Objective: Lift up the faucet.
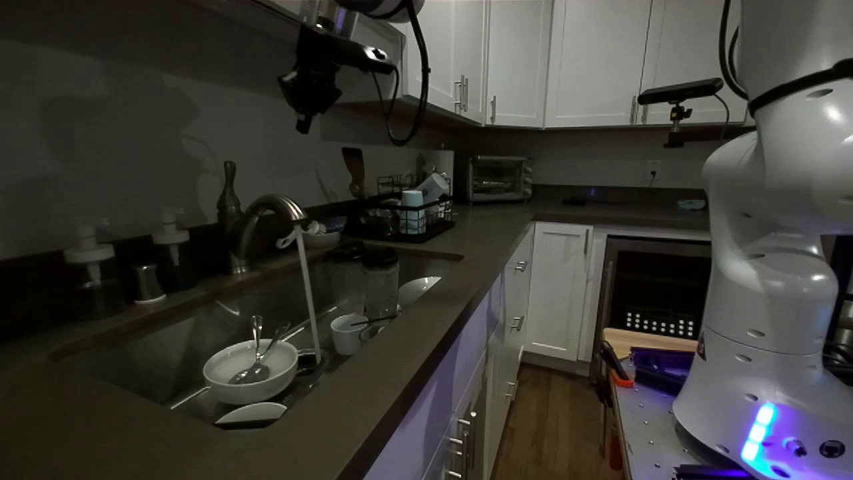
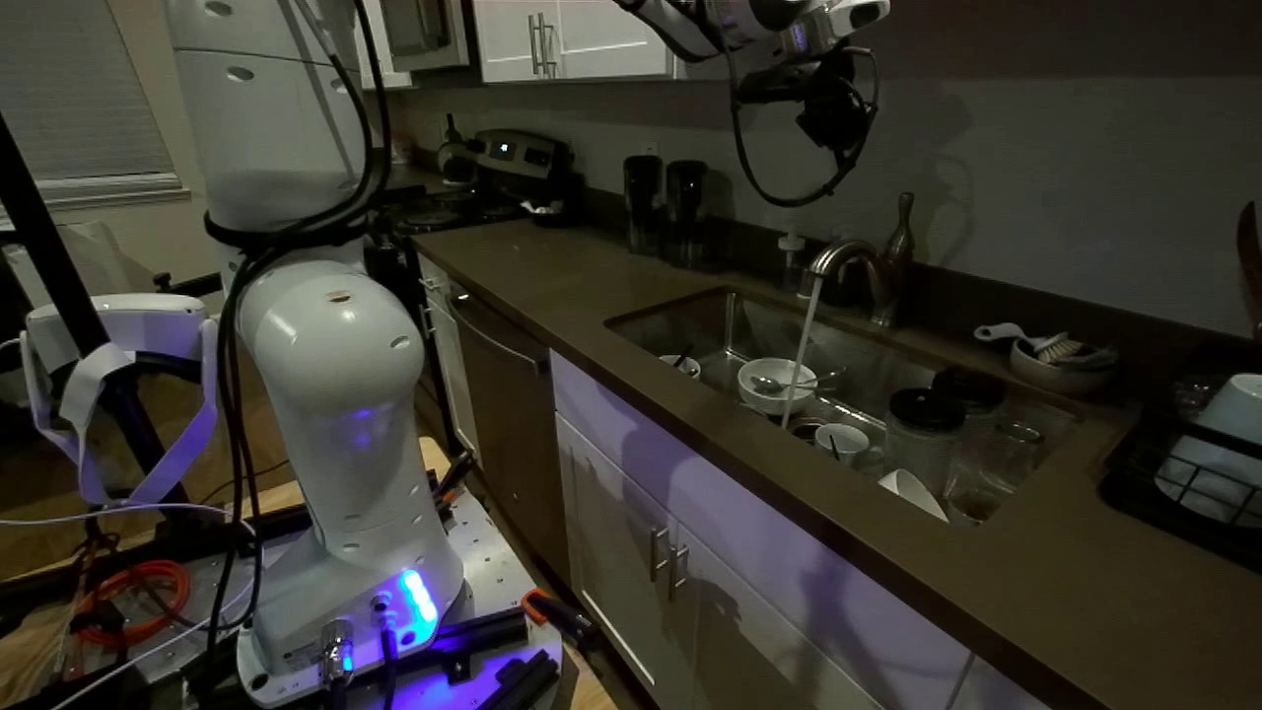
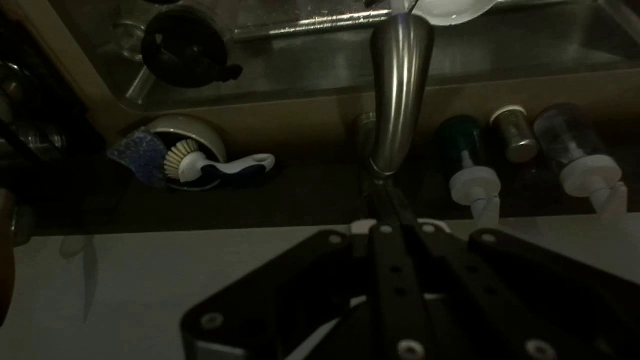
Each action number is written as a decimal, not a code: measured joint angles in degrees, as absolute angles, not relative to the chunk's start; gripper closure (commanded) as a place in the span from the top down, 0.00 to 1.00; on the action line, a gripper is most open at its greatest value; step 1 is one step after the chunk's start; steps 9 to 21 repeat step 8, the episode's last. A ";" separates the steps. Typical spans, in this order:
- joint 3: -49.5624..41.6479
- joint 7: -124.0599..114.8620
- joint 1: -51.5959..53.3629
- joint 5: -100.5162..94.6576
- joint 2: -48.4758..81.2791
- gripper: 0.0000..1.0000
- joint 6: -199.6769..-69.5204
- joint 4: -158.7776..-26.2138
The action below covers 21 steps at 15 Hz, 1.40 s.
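The faucet point(image 1: 253, 220), a dark brushed-metal tap, stands behind the sink with its spout arched over the basin. A thin stream of water runs from it. Its lever handle point(image 2: 903, 225) points upward beside the spout's base. High above the faucet, my gripper point(image 1: 304, 121) hangs fingers-down, apart from it in both exterior views. In the wrist view the faucet spout point(image 3: 402, 92) lies straight beyond the gripper point(image 3: 388, 192). The fingers are together with nothing seen between them, so the gripper is shut. That view is dark, and the lever is not distinguishable there behind the fingertips.
White-capped dispensers point(image 3: 475, 185) and a small metal-topped cylinder point(image 1: 148, 283) flank the faucet. Opposite sits a bowl with a scrub brush point(image 3: 220, 167). The sink holds a white bowl point(image 1: 223, 373), a mug point(image 1: 346, 333) and jars point(image 2: 925, 434). The wall point(image 3: 165, 280) rises close behind.
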<state>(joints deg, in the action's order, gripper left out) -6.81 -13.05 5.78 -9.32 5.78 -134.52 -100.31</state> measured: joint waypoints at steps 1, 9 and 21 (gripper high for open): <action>-6.20 -12.22 5.32 -8.68 5.55 0.00 -132.90 -100.03; -5.17 -10.26 2.52 -8.48 3.49 0.00 -129.43 -99.46; -5.17 -10.26 2.52 -8.48 3.49 0.00 -129.43 -99.46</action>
